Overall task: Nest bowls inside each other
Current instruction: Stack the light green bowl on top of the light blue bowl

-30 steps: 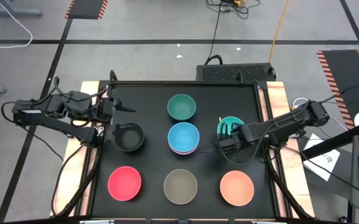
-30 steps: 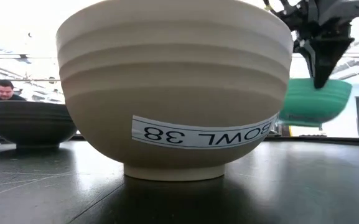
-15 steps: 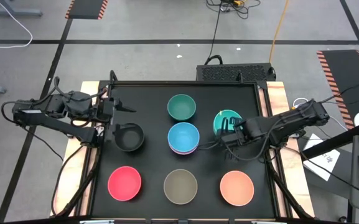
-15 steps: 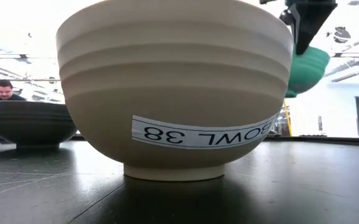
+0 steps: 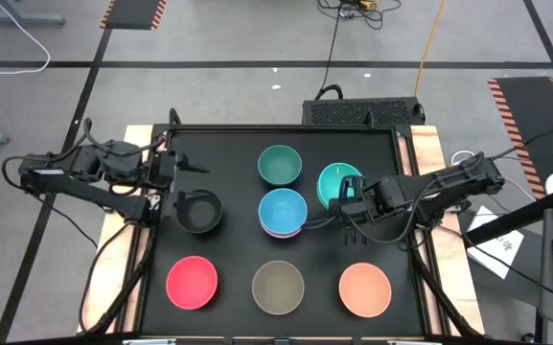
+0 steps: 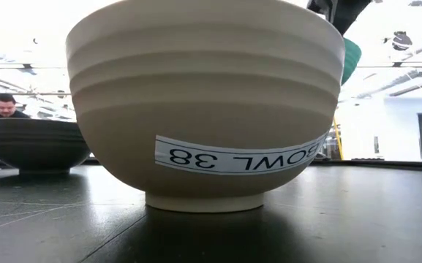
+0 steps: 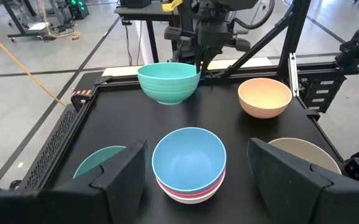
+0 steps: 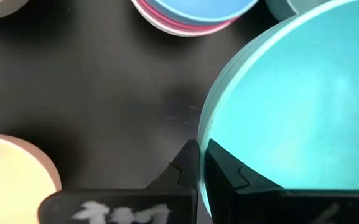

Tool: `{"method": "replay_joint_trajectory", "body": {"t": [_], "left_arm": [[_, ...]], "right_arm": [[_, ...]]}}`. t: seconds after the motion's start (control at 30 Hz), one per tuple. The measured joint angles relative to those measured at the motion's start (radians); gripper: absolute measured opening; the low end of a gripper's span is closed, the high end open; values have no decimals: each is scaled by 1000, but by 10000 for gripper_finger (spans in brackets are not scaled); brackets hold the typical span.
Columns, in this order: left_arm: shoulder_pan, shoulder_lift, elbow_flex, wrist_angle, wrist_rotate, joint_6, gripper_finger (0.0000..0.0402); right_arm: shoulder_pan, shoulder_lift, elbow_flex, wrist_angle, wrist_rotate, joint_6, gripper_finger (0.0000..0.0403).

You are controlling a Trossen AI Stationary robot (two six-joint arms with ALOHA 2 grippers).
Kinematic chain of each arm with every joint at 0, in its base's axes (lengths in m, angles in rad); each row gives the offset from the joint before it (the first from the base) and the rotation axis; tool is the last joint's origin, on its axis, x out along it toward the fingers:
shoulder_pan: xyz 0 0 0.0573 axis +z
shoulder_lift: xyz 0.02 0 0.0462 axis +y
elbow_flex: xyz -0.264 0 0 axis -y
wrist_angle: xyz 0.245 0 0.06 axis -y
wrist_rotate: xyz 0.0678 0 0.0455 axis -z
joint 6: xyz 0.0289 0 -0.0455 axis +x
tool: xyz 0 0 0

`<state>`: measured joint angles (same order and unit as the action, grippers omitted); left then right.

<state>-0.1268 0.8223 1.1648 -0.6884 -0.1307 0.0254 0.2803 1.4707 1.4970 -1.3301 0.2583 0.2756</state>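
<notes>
Right end effector [image 5: 345,196] gripping raised teal bowl [image 5: 334,182] rim

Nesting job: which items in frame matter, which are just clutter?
Job items:
- teal bowl, gripped by right end effector
- light blue bowl on pink bowl
- dark green bowl
- black bowl
- red-pink bowl
- olive-grey bowl
- peach bowl

Clutter:
- floor cables
- papers
</notes>
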Motion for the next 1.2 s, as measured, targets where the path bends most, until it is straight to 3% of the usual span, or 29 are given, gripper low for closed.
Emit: {"method": "replay_joint_trajectory", "body": {"t": [0.43, 0.77, 1.2], "left_arm": [[0, 0, 0, -9, 0, -1, 280], [0, 0, 0, -19, 0, 0, 280], [0, 0, 0, -28, 0, 3, 280]], "right_arm": [[-45, 82, 238, -7, 2, -126, 0], [-82, 85, 248, 125, -125, -228, 0], [-138, 246, 292, 41, -231, -296, 0]]}}
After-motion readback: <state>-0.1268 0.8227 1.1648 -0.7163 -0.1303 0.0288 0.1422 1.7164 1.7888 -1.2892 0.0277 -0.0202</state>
